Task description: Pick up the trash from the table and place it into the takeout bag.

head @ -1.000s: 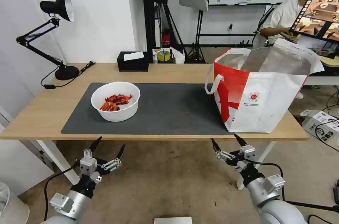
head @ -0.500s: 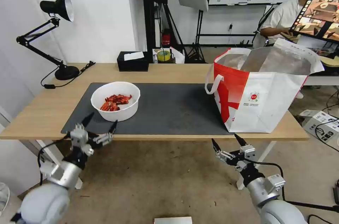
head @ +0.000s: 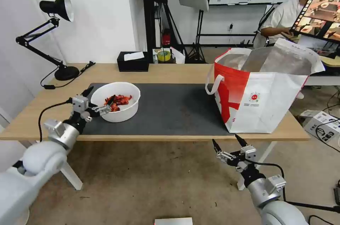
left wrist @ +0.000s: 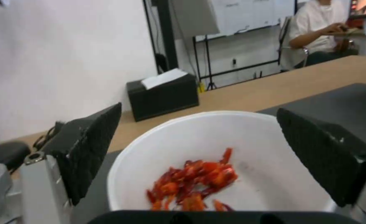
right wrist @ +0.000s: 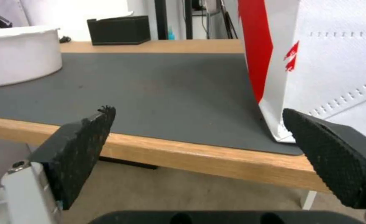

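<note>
Crayfish-shell bowl (head: 117, 101) sits near the mat's (head: 170, 111) left end, not yet gripped; I judge it the only trash left outside the takeout bag (head: 262, 90) at the table's (head: 177, 72) right end. My left gripper (head: 92, 103) moves above its near left side, fingers wide, holding nothing. Right gripper (head: 229, 144) waits open below the front edge.

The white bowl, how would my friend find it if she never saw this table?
Look at the long wooden table and the dark grey mat on it. Near the mat's left end stands the white bowl, with the open left gripper above its near left side. It is the one round dish, with red shells inside, far from the big red-and-white bag.
</note>
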Tool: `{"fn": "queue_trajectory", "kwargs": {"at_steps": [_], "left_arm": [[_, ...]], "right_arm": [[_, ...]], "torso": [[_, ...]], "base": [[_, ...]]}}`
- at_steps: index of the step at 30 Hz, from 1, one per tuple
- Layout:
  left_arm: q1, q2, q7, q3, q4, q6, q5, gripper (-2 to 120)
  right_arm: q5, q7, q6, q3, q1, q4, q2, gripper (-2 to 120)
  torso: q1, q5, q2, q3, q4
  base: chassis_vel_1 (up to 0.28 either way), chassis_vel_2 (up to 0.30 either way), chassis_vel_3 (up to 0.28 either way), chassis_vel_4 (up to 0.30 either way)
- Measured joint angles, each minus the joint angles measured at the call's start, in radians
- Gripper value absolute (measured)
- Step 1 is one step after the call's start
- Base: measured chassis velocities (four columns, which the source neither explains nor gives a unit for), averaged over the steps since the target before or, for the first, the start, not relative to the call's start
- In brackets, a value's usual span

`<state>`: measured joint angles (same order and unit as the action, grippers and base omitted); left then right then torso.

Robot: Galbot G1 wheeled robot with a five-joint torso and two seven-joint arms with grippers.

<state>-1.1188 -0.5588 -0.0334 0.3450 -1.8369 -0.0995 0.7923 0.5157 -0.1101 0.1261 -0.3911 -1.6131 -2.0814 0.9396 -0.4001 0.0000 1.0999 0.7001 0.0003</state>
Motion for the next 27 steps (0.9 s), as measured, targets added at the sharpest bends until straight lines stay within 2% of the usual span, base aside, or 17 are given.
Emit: {"fn": "queue_trajectory", "kwargs": {"at_steps": [1,4,5,7,8,9,11,13,15,16,17,27], "left_arm": [[0.000,0.000,0.000,0.000,0.000,0.000,0.000,100],[0.042,0.014,0.001,-0.013,0.034,0.071,0.089,100],[0.042,0.014,0.001,-0.013,0.034,0.071,0.089,100],[0.054,0.020,0.000,-0.011,0.043,0.117,0.124,100],[0.073,0.029,0.000,-0.011,0.048,0.184,0.178,100],[0.073,0.029,0.000,-0.011,0.048,0.184,0.178,100],[0.089,0.035,0.000,-0.011,0.051,0.233,0.221,100],[0.121,0.048,0.000,-0.013,0.066,0.316,0.299,100],[0.126,0.051,0.000,-0.013,0.069,0.332,0.313,100],[0.158,0.061,0.001,-0.012,0.089,0.417,0.387,100],[0.171,0.064,0.001,-0.013,0.098,0.440,0.416,100],[0.326,0.065,-0.033,-0.095,0.185,0.566,0.545,100]], "right_arm": [[0.000,0.000,0.000,0.000,0.000,0.000,0.000,100],[0.000,0.000,0.000,0.000,0.000,0.000,0.000,100],[0.000,0.000,0.000,0.000,0.000,0.000,0.000,100],[0.000,0.000,0.000,0.000,0.000,0.000,0.000,100],[0.000,0.000,0.000,0.000,0.000,0.000,0.000,100],[0.000,0.000,0.000,0.000,0.000,0.000,0.000,100],[0.000,0.000,0.000,0.000,0.000,0.000,0.000,100],[0.000,0.000,0.000,0.000,0.000,0.000,0.000,100],[0.000,0.000,0.000,0.000,0.000,0.000,0.000,100],[0.000,0.000,0.000,0.000,0.000,0.000,0.000,100],[0.000,0.000,0.000,0.000,0.000,0.000,0.000,100],[0.000,0.000,0.000,0.000,0.000,0.000,0.000,100]], "torso": [[0.000,0.0000,0.000,0.000,0.0000],[0.000,-0.0003,0.000,0.000,-0.0005],[0.000,-0.0003,0.000,0.000,-0.0005],[0.000,0.0000,0.000,0.000,-0.0003],[0.000,-0.0002,0.000,0.000,-0.0002],[0.000,-0.0002,0.000,0.000,-0.0002],[0.000,0.0001,0.000,0.000,-0.0002],[0.000,-0.0001,0.000,0.000,-0.0004],[0.000,-0.0001,0.000,0.000,-0.0004],[0.000,0.0000,0.000,0.000,-0.0003],[0.000,0.0000,0.000,0.000,-0.0003],[0.000,0.0000,0.000,0.000,-0.0003]], "base": [[0.000,0.000,0.000,0.000],[0.000,0.000,0.000,0.000],[0.000,0.000,0.000,0.000],[0.000,0.000,0.000,0.000],[0.000,0.000,0.000,0.000],[0.000,0.000,0.000,0.000],[0.000,0.000,0.000,0.000],[0.000,0.000,0.000,0.000],[0.000,0.000,0.000,0.000],[0.000,0.000,0.000,0.000],[0.000,0.000,0.000,0.000],[0.000,0.000,0.000,0.000]]}}
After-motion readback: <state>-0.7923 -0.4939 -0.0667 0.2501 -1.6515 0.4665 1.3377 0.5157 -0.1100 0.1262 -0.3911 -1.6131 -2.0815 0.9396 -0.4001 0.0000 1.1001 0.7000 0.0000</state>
